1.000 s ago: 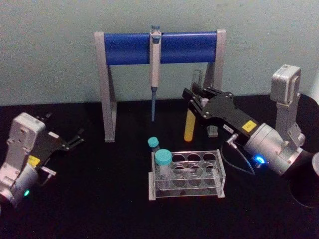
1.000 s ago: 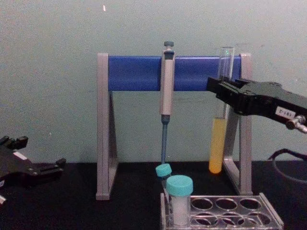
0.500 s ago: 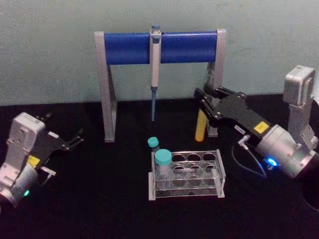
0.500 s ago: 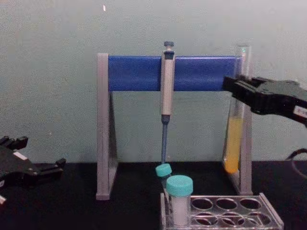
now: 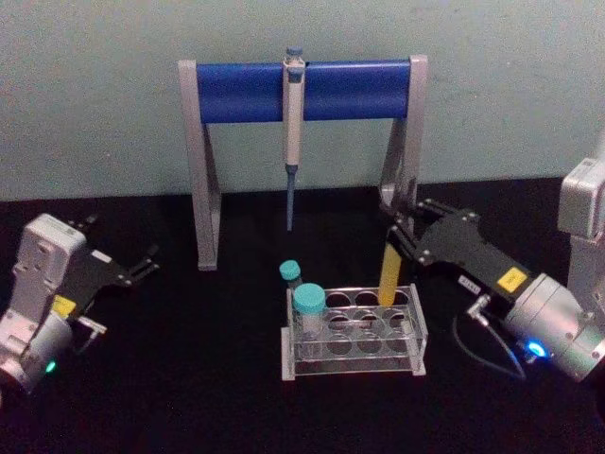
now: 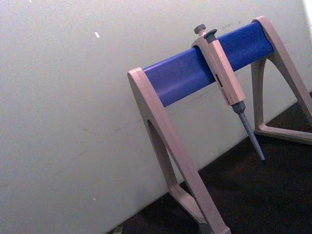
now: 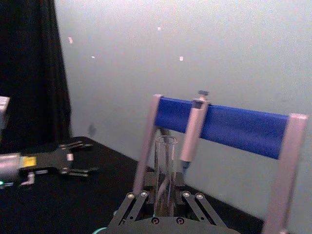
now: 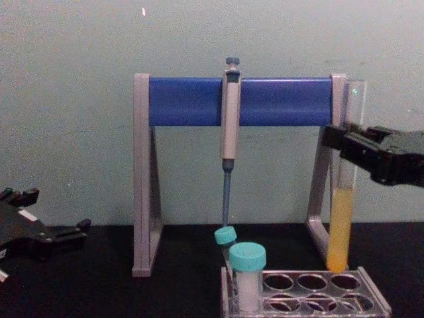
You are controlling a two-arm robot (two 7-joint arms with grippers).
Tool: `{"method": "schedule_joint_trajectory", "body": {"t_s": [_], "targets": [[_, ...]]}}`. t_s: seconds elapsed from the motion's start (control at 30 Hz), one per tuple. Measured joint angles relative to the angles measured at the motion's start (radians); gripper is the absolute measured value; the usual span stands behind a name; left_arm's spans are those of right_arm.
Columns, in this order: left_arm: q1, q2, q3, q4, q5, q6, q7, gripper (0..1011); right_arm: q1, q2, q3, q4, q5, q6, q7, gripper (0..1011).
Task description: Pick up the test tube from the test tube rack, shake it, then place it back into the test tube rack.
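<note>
- Pale grey-green, matte wall (image 5: 95, 95) behind; a black cloth-covered table (image 5: 189, 388) in front of it.
- A stand (image 5: 241, 92) at the far middle of the table has two flat grey legs and a round, smooth blue crossbar.
- A slim grey pipette (image 5: 294, 123) hangs from the middle of the crossbar, with its thin blue tip pointing down.
- The test tube rack (image 5: 352, 366) sits near the middle: a low box of clear plastic whose top plate has rows of round holes.
- A white vial with a ribbed teal cap (image 5: 309, 301) stands in the rack's near-left hole. A second, smaller capped vial (image 5: 290, 272) leans just behind it at the far-left corner.
- The right gripper (image 5: 396, 225), black and angular, reaches in from the right and pinches the upper part of the test tube (image 8: 341, 222).
- The tube is thin clear glass, open at the top and close to upright, and yellow liquid fills its lower part.
- Its rounded bottom hangs in the air just above the rack's far-right part.
- The left gripper (image 5: 146, 263) rests low at the left, well apart from the rack, with its black fingers spread and holding nothing.
</note>
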Motion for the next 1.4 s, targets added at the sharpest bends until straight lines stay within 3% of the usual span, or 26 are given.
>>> {"method": "schedule_joint_trajectory", "body": {"t_s": [0.2,0.53,0.87,1.4], "targets": [[0.000,0.000,0.000,0.000,0.000,0.000,0.000,1001,0.007,-0.011,-0.034,0.001,0.015,0.003,0.032,230],[0.000,0.000,0.000,0.000,0.000,0.000,0.000,1001,0.095,-0.057,-0.077,0.086,0.013,-0.017,0.047,230],[0.000,0.000,0.000,0.000,0.000,0.000,0.000,1001,0.147,-0.071,-0.071,0.145,-0.005,-0.023,0.027,230],[0.000,0.000,0.000,0.000,0.000,0.000,0.000,1001,0.149,-0.072,-0.056,0.156,-0.008,-0.022,0.022,230]]}}
